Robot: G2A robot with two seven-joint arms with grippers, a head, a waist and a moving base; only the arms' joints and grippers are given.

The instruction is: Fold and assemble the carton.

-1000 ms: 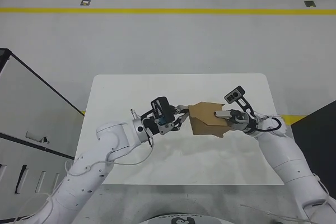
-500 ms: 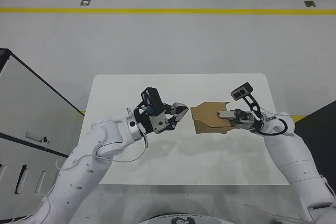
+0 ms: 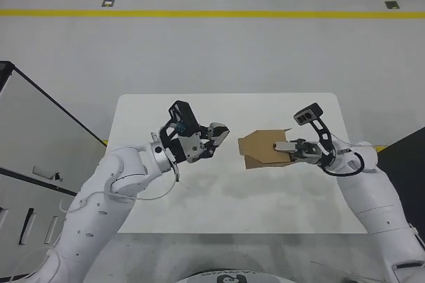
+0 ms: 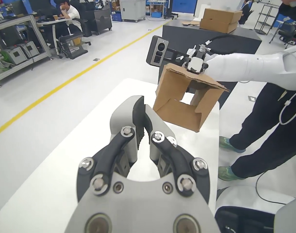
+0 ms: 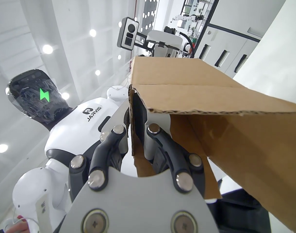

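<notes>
One white table (image 3: 234,205) sits under the brown carton (image 3: 262,145), held up over its right half. The right gripper (image 3: 278,146) still pinches a carton wall. The left gripper (image 3: 221,131), fingers pressed together and empty, has pulled away, so its push looks done.

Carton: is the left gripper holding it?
No, the left gripper hangs apart from the carton with a gap between them, and only the right gripper grips it.
</notes>
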